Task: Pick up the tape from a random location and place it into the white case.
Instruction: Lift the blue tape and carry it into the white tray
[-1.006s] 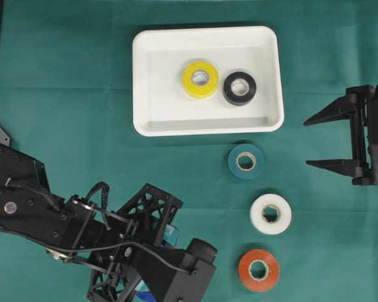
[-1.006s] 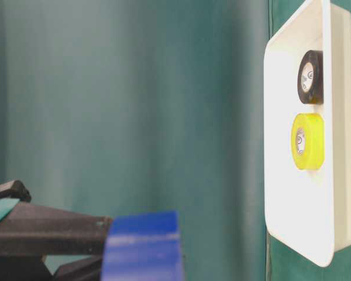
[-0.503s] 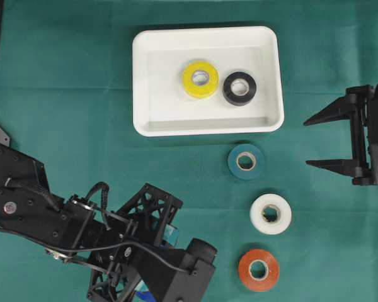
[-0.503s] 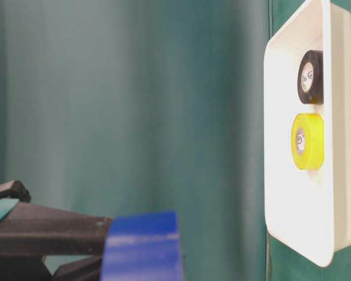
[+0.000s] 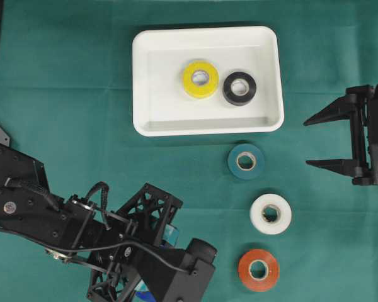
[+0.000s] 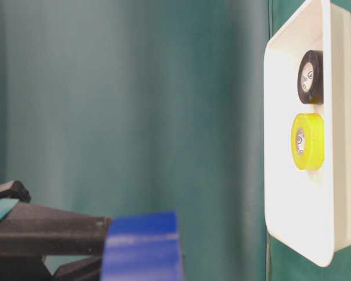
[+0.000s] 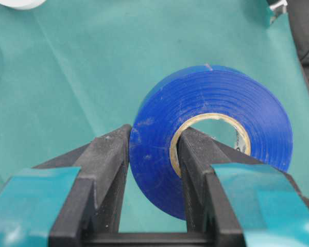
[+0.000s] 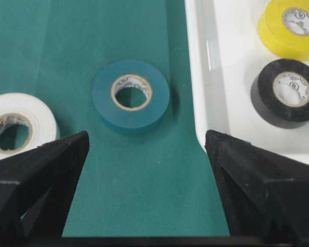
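Inside the white case (image 5: 145, 119) lay yellow (image 5: 200, 78) and black (image 5: 239, 88) rolls, while the left gripper (image 7: 153, 154) pinched the blue tape (image 7: 216, 103) through its core, the right gripper (image 5: 321, 142) stood spread, and teal (image 5: 246, 162), white (image 5: 270, 214) and orange (image 5: 258, 270) rolls waited on the tabletop (image 5: 63, 94).

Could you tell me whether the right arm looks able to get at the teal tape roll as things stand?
Probably yes: the right tool is open and empty, and only bare cloth lies between it and the teal tape roll, beside the white case.
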You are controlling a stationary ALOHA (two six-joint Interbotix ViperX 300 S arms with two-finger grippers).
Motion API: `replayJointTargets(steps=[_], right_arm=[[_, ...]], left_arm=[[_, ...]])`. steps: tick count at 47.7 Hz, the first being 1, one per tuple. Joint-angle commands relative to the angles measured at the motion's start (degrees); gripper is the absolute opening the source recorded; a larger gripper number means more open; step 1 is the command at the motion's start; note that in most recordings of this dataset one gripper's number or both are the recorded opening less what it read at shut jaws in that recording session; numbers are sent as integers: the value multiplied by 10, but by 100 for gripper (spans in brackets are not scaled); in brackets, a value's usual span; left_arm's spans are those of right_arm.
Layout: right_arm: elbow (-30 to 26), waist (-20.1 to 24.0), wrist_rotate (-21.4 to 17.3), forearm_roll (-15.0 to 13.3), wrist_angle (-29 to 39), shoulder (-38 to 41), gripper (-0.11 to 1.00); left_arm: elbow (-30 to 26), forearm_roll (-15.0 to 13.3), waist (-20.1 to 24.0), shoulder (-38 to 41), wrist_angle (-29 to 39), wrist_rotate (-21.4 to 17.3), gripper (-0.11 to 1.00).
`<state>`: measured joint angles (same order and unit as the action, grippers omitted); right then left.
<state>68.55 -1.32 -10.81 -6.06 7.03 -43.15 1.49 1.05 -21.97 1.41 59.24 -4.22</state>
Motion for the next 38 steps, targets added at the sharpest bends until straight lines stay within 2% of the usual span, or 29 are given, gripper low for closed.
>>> replayJointTargets(steps=[1,10,16,38], right_arm=[[-14,1,0,0,-3,1,88],[-13,1,0,0,0,1,88],[-14,1,0,0,2,1,88],[-14,1,0,0,2,0,88]], left_arm=[[-12,1,-2,-20,-3,1,23],[-9,1,12,-19,-6,1,23],[-5,2,38,-20,-6,0,23],[-2,1,177,-24,-6,0,23]])
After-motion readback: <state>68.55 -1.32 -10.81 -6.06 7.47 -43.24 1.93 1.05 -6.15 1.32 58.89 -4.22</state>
